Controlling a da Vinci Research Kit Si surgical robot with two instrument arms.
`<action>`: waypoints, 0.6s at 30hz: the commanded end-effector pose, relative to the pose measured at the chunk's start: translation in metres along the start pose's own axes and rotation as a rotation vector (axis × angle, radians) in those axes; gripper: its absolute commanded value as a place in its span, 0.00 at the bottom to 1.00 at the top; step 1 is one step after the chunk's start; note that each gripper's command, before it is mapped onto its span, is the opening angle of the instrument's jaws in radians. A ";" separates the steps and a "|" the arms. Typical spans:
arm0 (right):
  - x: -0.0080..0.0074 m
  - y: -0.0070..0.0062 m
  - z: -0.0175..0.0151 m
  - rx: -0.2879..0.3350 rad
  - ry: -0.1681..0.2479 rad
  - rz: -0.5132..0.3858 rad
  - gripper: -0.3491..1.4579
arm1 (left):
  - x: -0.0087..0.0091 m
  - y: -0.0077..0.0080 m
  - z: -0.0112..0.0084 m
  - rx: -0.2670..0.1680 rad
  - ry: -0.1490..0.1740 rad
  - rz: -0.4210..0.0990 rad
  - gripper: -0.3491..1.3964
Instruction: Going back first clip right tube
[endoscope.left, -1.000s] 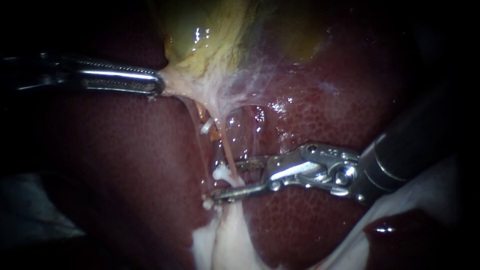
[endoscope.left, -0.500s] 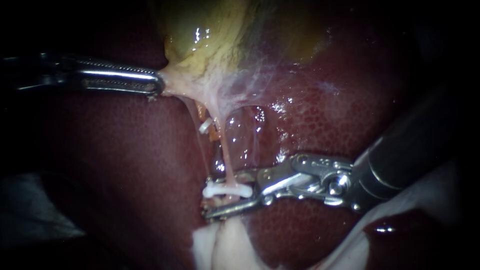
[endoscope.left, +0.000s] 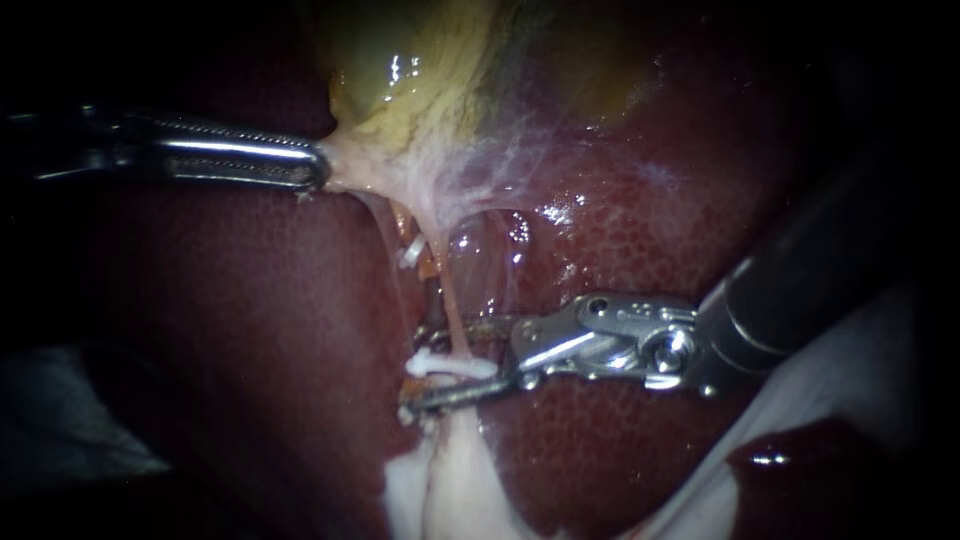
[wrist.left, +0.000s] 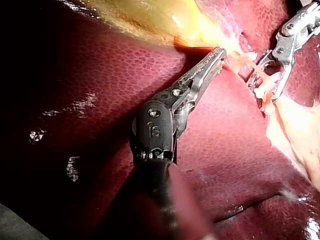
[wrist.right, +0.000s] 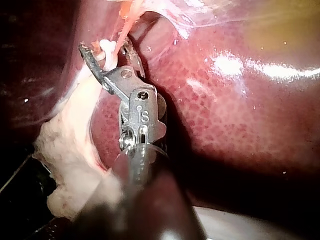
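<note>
Here we are over the dark red, glistening liver (endoscope.left: 250, 350). The slim steel left instrument (endoscope.left: 318, 166) comes in flat, its pincer pressed together on the pale stringy membrane (endoscope.left: 370, 180) at the neck of the yellow-green gallbladder (endoscope.left: 400, 80), and the strands beneath stand taut. Lower down, the steel right instrument (endoscope.left: 418, 380) has its pincer spread, one half above and one half below the small white clip (endoscope.left: 455, 367), pinching nothing. The right wrist view agrees: the clip lies in the open gap. That clip sits crosswise on the thin pink right tube (endoscope.left: 447, 300), low down, just above the white fatty lump (endoscope.left: 450, 480) where the tube runs in. A smaller second white clip (endoscope.left: 410, 252) shows higher up by the left-hand strand, though I can't tell which strand it bites. So the clip looks placed, and what's left is getting that open pincer away. To my eye the tube is soft, slick and thread-thin under tension, so it would tear or slide rather than resist. The clip is light and stiff and held only by its own bite, so a brush from either half of the pincer could drag or twist it. I'd keep the pincer wide and draw straight back along the shaft. If anything needs holding, take the membrane at the gallbladder neck, never the tube itself.
</note>
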 end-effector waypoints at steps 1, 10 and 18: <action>0.0000 0.0000 -0.0001 0.003 -0.003 0.020 0.46 | 0.0000 0.0000 0.0000 0.000 0.000 0.000 0.00; -0.0002 -0.0007 -0.0015 0.009 -0.004 -0.039 0.46 | -0.0001 0.0000 -0.0003 -0.002 -0.001 0.000 0.00; 0.0012 -0.0021 -0.0051 -0.088 -0.019 -0.254 0.47 | -0.0001 0.0000 -0.0005 -0.003 -0.001 0.001 0.00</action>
